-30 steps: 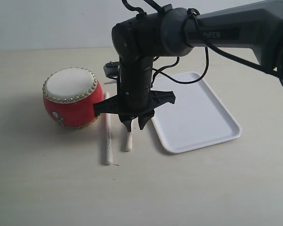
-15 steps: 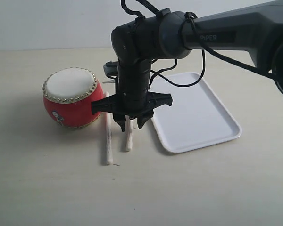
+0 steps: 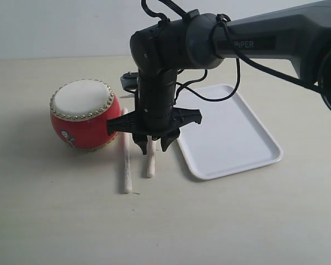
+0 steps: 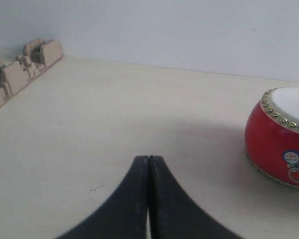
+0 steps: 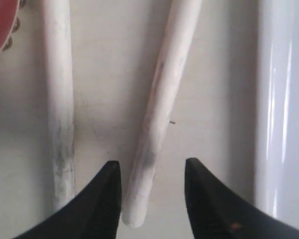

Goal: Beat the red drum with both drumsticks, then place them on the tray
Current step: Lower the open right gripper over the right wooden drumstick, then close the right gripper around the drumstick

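The red drum [image 3: 84, 122] with its cream skin stands on the table at the left; it also shows in the left wrist view [image 4: 281, 144] and, at one corner, in the right wrist view [image 5: 2, 22]. Two pale drumsticks lie side by side on the table between drum and tray, one [image 3: 126, 168] [image 5: 59, 99] close to the drum, the other [image 3: 150, 164] [image 5: 162, 107] nearer the tray [image 3: 231, 138] [image 5: 281, 124]. My right gripper [image 3: 153, 146] [image 5: 152, 172] points down, open, with the end of the second stick between its fingers. My left gripper [image 4: 149, 159] is shut and empty, away from the drum.
The white tray lies empty to the right of the sticks, its long edge close beside them. Beige moulded blocks [image 4: 20, 67] sit along the left side of the left wrist view. The right arm's dark body [image 3: 171, 49] hangs over the sticks and hides the far end of the one nearer the tray.
The right gripper's fingers have spread wider apart and now straddle the stick nearer the tray; the arm shifted slightly. Drum, sticks and tray lie where they were.
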Controlling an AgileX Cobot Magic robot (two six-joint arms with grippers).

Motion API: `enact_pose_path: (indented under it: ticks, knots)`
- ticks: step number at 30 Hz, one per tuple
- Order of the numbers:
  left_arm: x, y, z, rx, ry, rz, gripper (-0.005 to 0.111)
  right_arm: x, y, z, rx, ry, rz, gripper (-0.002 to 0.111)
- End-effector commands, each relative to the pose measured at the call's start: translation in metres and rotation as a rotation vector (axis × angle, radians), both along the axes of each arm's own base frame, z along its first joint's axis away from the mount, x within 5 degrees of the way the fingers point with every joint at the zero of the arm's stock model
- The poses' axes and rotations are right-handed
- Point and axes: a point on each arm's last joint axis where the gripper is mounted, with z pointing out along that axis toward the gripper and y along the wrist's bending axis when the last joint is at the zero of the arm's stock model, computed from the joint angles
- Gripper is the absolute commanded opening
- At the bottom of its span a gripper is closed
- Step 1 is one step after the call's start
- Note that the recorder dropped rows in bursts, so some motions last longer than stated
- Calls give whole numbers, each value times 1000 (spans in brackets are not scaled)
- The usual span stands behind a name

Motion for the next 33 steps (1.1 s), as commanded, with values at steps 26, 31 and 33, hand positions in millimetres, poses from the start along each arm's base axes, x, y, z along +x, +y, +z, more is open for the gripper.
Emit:
enact_pose_path:
  ticks: [26, 31, 33]
  knots:
    - [0, 0, 0, 2, -8, -4, 0, -28, 35, 4, 70, -22, 192, 36]
    - [0, 0, 0, 2, -8, -4, 0, -33, 39, 4, 60, -30, 216, 36]
    - [0, 0, 0, 2, -8, -4, 0, -32, 39, 2, 56, -29, 216, 36]
